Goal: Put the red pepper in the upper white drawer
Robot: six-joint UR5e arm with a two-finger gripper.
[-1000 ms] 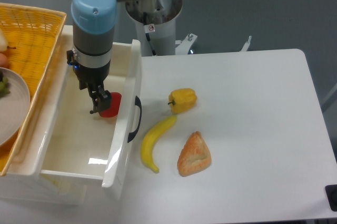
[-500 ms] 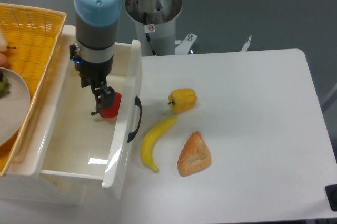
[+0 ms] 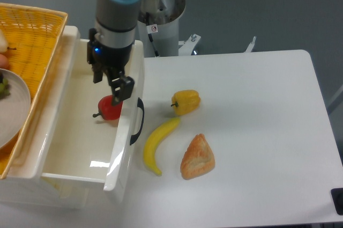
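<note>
The red pepper (image 3: pixel 109 109) lies inside the upper white drawer (image 3: pixel 79 147), near its right front wall and just behind the black handle (image 3: pixel 140 120). Its dark stem points left. My gripper (image 3: pixel 112 85) hangs above the pepper, clear of it. The fingers are spread and hold nothing.
A yellow pepper (image 3: pixel 186 101), a banana (image 3: pixel 159 138) and a piece of bread (image 3: pixel 198 156) lie on the white table right of the drawer. A yellow wicker basket (image 3: pixel 33 37) with a plate (image 3: pixel 12 107) stands left of the drawer. The robot base (image 3: pixel 161 19) is behind.
My gripper has let go of the red pepper, risen and moved to the right. The pepper stays on the drawer floor.
</note>
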